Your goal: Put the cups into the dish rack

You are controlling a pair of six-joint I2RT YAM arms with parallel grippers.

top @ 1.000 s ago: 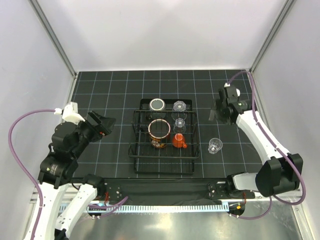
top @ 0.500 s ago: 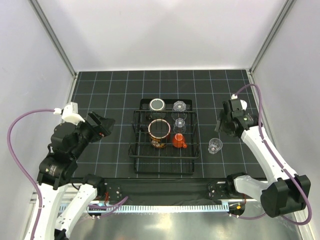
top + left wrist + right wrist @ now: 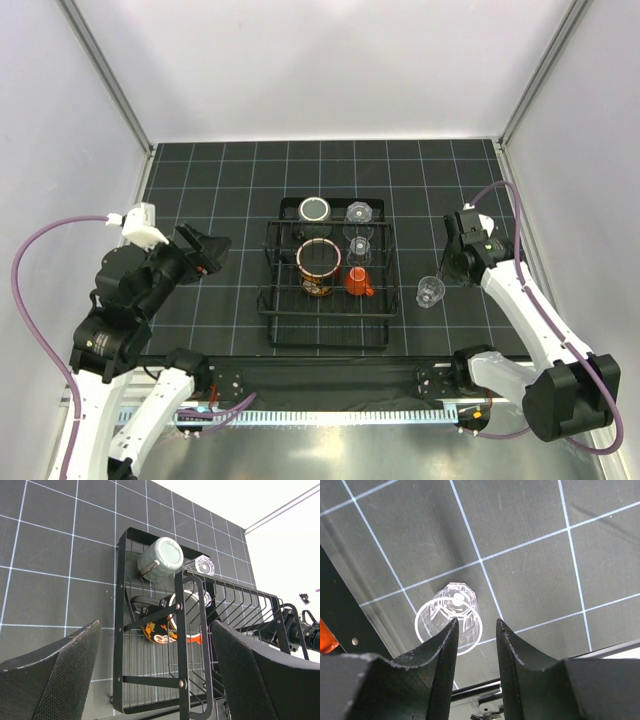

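Note:
The black wire dish rack (image 3: pixel 270 300) sits mid-table. In it are the large mug (image 3: pixel 319 265), the orange cup (image 3: pixel 357 281), the grey-green cup (image 3: pixel 314 210) and two clear cups (image 3: pixel 359 213) (image 3: pixel 359 247). A third clear cup (image 3: pixel 430 291) stands on the mat right of the rack. My right gripper (image 3: pixel 447 266) is open just above and beside it. In the right wrist view the clear cup (image 3: pixel 449 617) lies left of the gap (image 3: pixel 477 622), partly behind the left finger. My left gripper (image 3: pixel 205 250) is open and empty left of the rack (image 3: pixel 120 630).
The black gridded mat (image 3: pixel 200 180) covers the table between white walls. In the left wrist view the grey-green cup (image 3: pixel 160 560) and the mug (image 3: pixel 165 625) show inside the rack. The rack's edge (image 3: pixel 335 610) lies left of the clear cup in the right wrist view.
My right gripper has moved from the back right toward the front and down to the clear cup on the mat. The left arm has barely moved.

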